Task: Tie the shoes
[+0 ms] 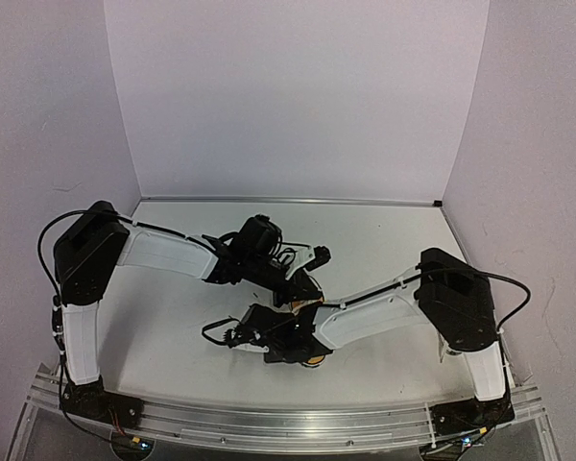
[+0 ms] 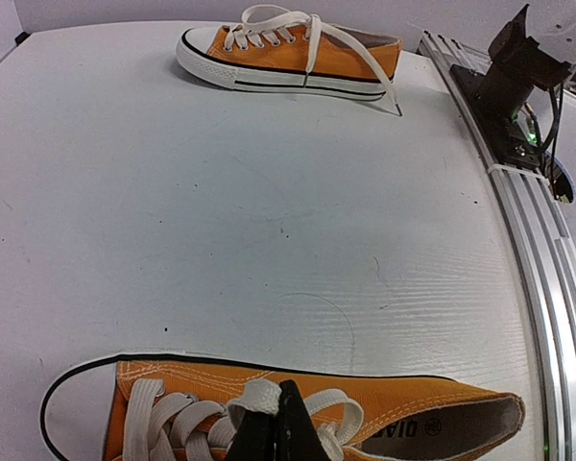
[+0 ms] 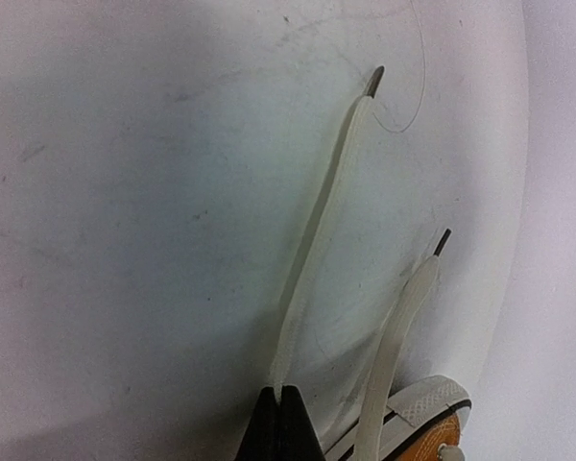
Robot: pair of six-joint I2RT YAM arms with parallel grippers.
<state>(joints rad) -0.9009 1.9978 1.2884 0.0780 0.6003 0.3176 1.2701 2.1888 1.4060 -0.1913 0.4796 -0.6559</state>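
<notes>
In the left wrist view, one orange shoe (image 2: 298,413) lies along the bottom edge. My left gripper (image 2: 276,389) is shut on a loop of its white lace (image 2: 254,396). The second orange shoe (image 2: 288,53) sits upright on its sole at the far end of the table, laces loose. In the right wrist view, my right gripper (image 3: 284,392) is shut on a white lace (image 3: 317,240) that runs out flat to its dark tip. A second lace end (image 3: 398,331) lies beside it, next to a white toe cap (image 3: 427,403). From above, both grippers (image 1: 305,286) (image 1: 232,336) meet mid-table and hide most of the shoes.
A metal rail (image 2: 547,288) runs along the table's edge, with an arm base (image 2: 518,72) bolted on it. White walls close the table on three sides (image 1: 298,96). The two arms cross over the middle of the table.
</notes>
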